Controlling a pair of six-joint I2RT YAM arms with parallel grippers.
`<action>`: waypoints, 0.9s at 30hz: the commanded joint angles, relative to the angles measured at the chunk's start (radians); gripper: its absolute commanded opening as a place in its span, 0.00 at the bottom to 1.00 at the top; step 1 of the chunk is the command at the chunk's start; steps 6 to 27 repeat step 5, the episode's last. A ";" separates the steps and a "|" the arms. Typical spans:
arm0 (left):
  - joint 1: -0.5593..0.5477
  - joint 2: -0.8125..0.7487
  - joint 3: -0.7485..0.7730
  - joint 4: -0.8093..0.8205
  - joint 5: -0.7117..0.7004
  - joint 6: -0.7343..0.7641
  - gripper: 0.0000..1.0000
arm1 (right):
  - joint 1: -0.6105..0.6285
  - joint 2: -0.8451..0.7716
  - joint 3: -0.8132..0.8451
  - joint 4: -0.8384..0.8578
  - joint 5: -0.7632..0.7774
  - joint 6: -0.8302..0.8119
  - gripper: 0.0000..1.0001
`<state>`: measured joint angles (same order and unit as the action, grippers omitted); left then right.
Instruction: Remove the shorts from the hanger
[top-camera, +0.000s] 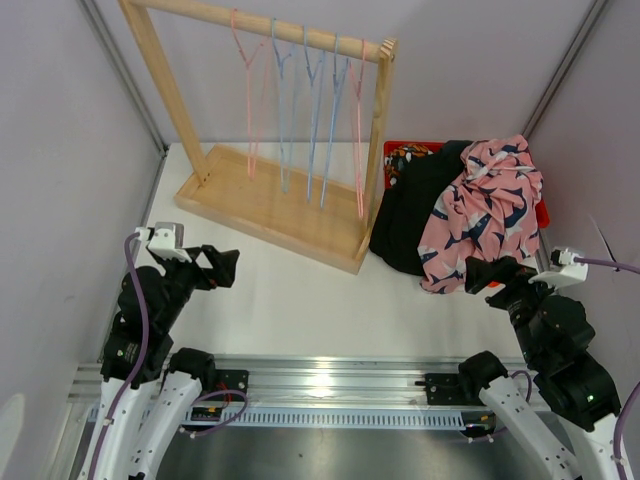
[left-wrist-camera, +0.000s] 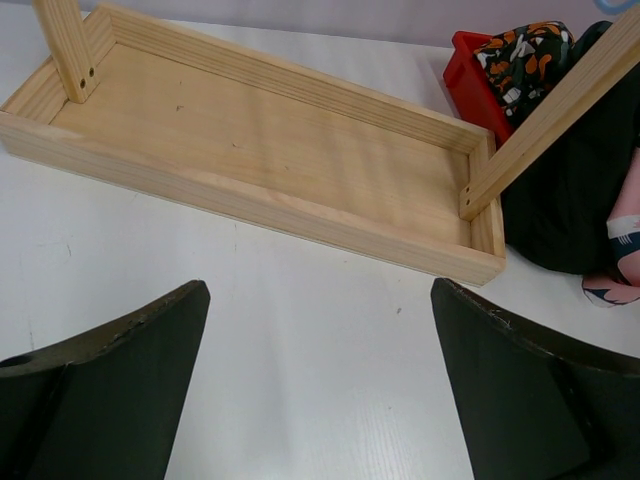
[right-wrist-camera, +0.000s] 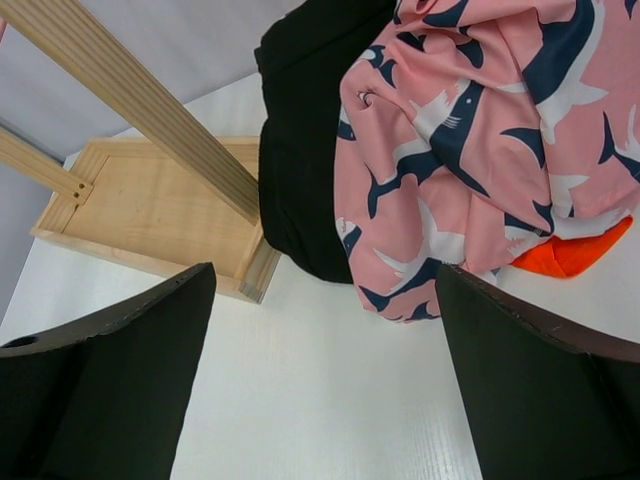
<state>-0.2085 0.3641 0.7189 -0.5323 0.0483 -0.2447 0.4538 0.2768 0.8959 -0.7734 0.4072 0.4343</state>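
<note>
Several thin pink and blue hangers hang bare from the rail of a wooden rack. Pink shark-print shorts lie on a heap at the right, draped over a black garment, with no hanger in them. High over the table, near the rack's left front, my left gripper stands open with nothing between its fingers. My right gripper is open too and holds nothing, just in front of the lower hem of the pink shorts.
The rack's tray-like wooden base sits at the middle back. A red bin under the heap holds a dark patterned garment. Grey walls close in on both sides.
</note>
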 joint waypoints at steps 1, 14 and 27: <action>0.000 0.001 0.001 0.037 0.009 0.004 0.99 | -0.007 0.001 -0.006 0.040 -0.016 -0.017 1.00; 0.000 -0.001 0.002 0.037 0.004 0.002 0.99 | -0.009 0.028 0.000 0.040 -0.030 -0.022 1.00; 0.000 -0.001 0.002 0.037 0.004 0.002 0.99 | -0.009 0.028 0.000 0.040 -0.030 -0.022 1.00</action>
